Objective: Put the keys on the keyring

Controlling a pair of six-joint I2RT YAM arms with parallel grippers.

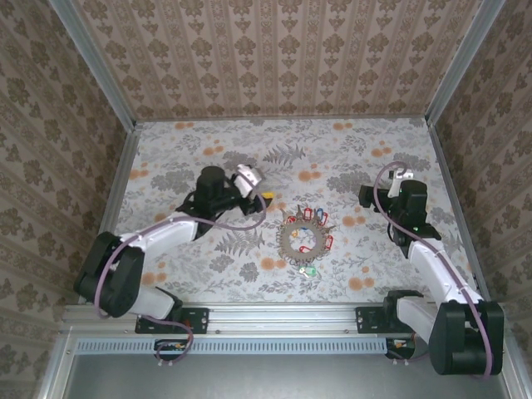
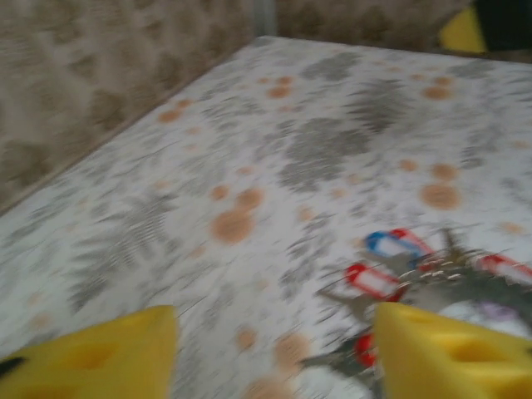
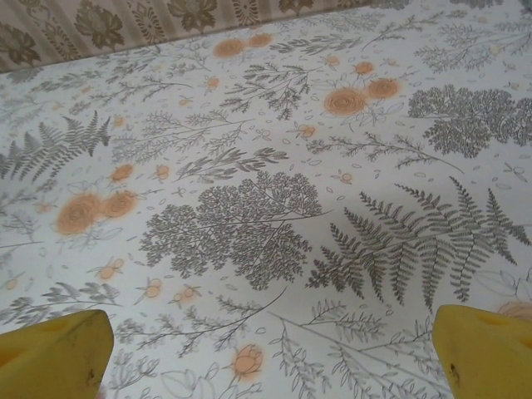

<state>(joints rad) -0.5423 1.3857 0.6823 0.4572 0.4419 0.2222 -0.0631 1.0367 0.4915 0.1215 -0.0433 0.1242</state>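
1. Fingers (image 2: 91, 357) of the left gripper (image 2: 274, 362) stand spread wide in the left wrist view. Bare patterned table (image 2: 249, 166) shows between them and nothing is pinched.
2. Yellow fingers (image 3: 54, 357) of the right gripper (image 3: 270, 366) sit at the two lower corners of the right wrist view, spread even wider, holding nothing above fern and flower print.
3. From the top view, the keys (image 1: 314, 218) lie fanned around the keyring (image 1: 293, 246) near the table's middle. The left gripper (image 1: 259, 195) is near them at 10 o'clock, and the right gripper (image 1: 401, 176) is well apart at 2 o'clock.
4. The blurred left wrist view brings up red and blue heads of the keys (image 2: 391, 266) at 4 o'clock, just past one finger. That finger does not touch them. The top view gives the whole circle of keys.
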